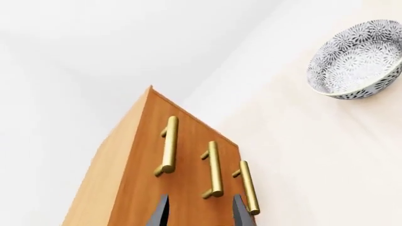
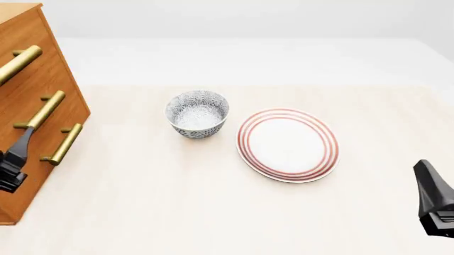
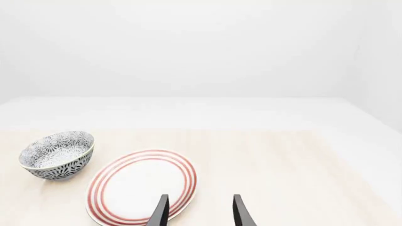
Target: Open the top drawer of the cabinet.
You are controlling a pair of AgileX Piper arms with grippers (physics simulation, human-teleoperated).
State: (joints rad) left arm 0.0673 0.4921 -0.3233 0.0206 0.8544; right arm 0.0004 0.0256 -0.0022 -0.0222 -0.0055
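The orange-brown cabinet stands at the table's left edge with all three drawers shut. The top drawer has a brass bar handle; in the left wrist view the drawer and its handle sit farthest from the table. My left gripper is open and empty, close in front of the cabinet's face at about the height of the two lower handles, below the top handle; its fingers frame the middle handle. My right gripper is open and empty at the front right, also in its wrist view.
A grey patterned bowl stands mid-table, right of the cabinet, and shows in both wrist views. A white plate with red rings lies right of the bowl, ahead of the right gripper.
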